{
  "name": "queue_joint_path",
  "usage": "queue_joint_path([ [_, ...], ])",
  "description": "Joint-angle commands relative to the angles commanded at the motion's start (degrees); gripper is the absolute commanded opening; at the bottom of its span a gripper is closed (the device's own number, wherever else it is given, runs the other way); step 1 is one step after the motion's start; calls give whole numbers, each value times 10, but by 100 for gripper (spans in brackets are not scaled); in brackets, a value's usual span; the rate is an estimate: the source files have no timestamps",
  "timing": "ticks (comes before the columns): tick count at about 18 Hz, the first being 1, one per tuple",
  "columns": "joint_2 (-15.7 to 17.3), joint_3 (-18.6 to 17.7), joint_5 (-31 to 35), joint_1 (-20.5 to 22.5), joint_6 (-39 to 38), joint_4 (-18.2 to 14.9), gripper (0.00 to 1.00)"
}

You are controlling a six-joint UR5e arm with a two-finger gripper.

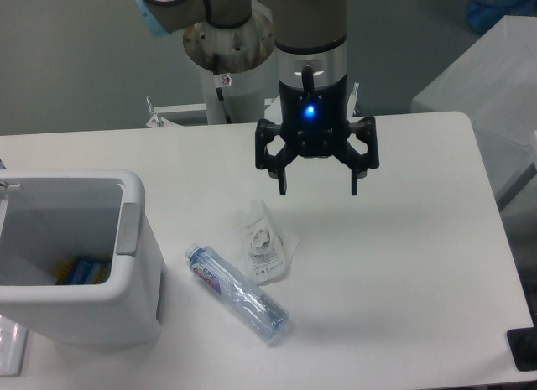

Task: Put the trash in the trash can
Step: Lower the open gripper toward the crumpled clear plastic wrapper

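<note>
Fixed view of the table with both pieces of trash lying loose on the white table (419, 264), neither yet in the trash can (126, 289), which stands at the near left with its mouth open upward; something blue and yellow lies at its bottom, too small to identify. The wrapper (265, 241), a crumpled clear film bearing a round printed mark, lies near the table's middle; judged very light, limp and springy, it would likely collapse under the fingers and is best pinched across its raised crumpled ridge rather than at a flat edge. The bottle (237, 293), crushed clear plastic with a blue-red label near its cap end, lies diagonally just left of and nearer than the wrapper, close beside it; whether they touch cannot be told. It appears empty, light, smooth and slippery, so a hold across the narrow body near the label seems soundest. The gripper (317, 187) hangs from the arm, pointing down at a tilt, its fingers spread wide and empty, above the table farther and right of the wrapper.
</note>
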Motion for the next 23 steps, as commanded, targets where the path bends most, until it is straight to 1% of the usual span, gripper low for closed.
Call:
queue_joint_path([
  [6, 0, -12, 4, -2, -1, -5, 100],
  [8, -7, -25, 4, -4, -3, -1, 100],
  [10, -7, -52, 1, -4, 0, 4, 100],
  [11, -6, -67, 1, -4, -1, 15, 100],
  [14, -3, -120, 4, -5, -7, 79, 100],
  [19, 0, -176, 4, -8, -3, 90, 100],
  [22, -8, -198, 4, -10, -2, 90, 100],
  [23, -17, -203, 4, -14, 2, 90, 100],
])
